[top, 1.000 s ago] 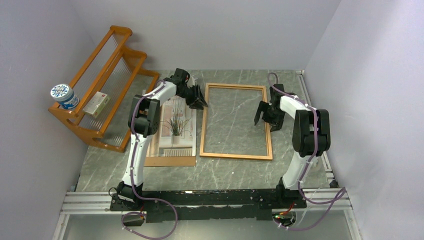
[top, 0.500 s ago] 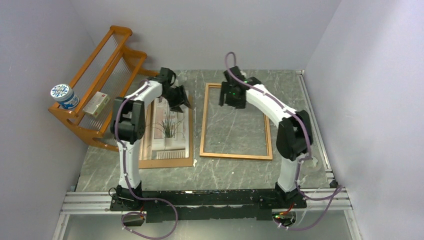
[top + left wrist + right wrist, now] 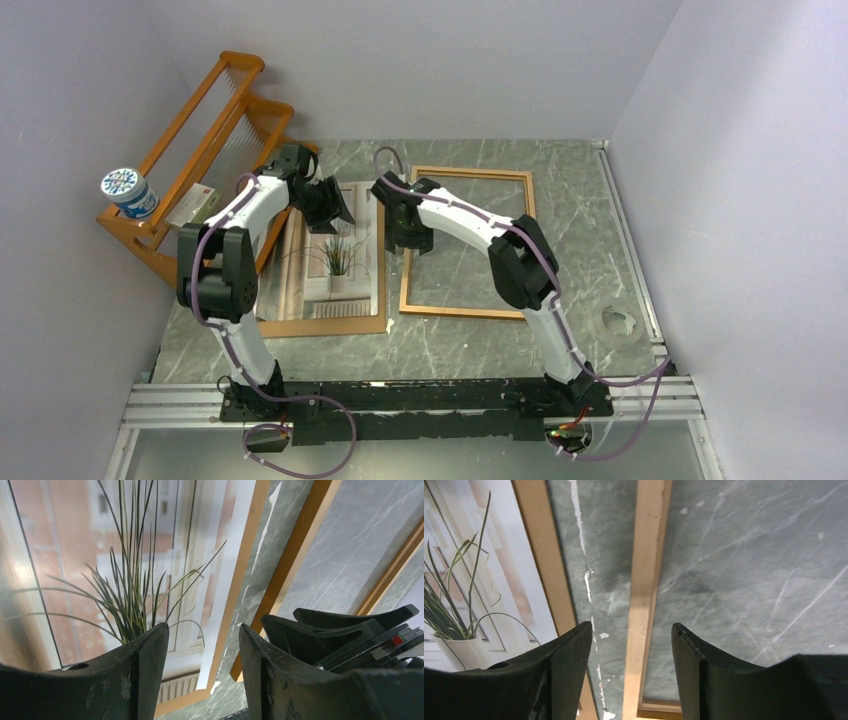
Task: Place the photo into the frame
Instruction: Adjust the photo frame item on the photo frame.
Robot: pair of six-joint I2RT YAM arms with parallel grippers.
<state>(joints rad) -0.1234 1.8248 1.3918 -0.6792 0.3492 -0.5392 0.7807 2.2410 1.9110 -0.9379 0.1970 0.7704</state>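
The photo [image 3: 335, 255], a print of a spiky potted plant, lies flat on a brown backing board [image 3: 330, 324] left of the frame [image 3: 470, 172]. The frame is a thin orange-brown rectangle lying flat on the marble table. My left gripper [image 3: 333, 208] hovers open over the photo's far end. In the left wrist view the photo [image 3: 100, 555] fills the left side and nothing sits between the left gripper's [image 3: 202, 635] fingers. My right gripper [image 3: 409, 238] stands open above the frame's left rail [image 3: 646, 580], which runs between its fingers [image 3: 569, 665] without touching them.
An orange wooden shelf rack [image 3: 215, 120] stands at the far left, holding a blue-patterned tin [image 3: 128, 192] and a small box [image 3: 193, 208]. A clear tape roll [image 3: 617, 321] lies near the table's right edge. Walls close in on three sides.
The right arm has swung from the frame's right rail across to its left rail, and its jaws have narrowed. The left gripper has drifted left from the frame's corner, over the photo's far end.
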